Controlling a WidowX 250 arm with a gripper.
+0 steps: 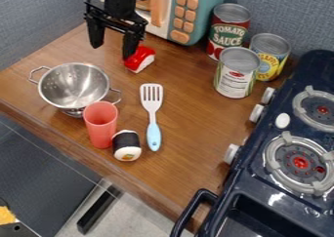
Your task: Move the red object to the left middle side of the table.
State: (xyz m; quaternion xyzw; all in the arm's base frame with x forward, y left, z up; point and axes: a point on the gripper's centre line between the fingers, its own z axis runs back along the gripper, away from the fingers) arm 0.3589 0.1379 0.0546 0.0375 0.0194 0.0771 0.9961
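My gripper (112, 51) hangs over the back left of the table, its two fingers spread wide apart with nothing between them. Just right of its right finger lies a small red object with a white face (139, 58); that fingertip overlaps its upper left edge, and I cannot tell if they touch. An upright pink cup is near the front left edge of the wooden table (186, 175), right beside the colander.
A metal colander (73, 86) stands at the left. Near the cup are a black-and-white roll (126, 146) and a spatula (152, 115). Cans (237, 73) and a toy microwave (186, 14) line the back; a dark stove (277, 158) borders the right.
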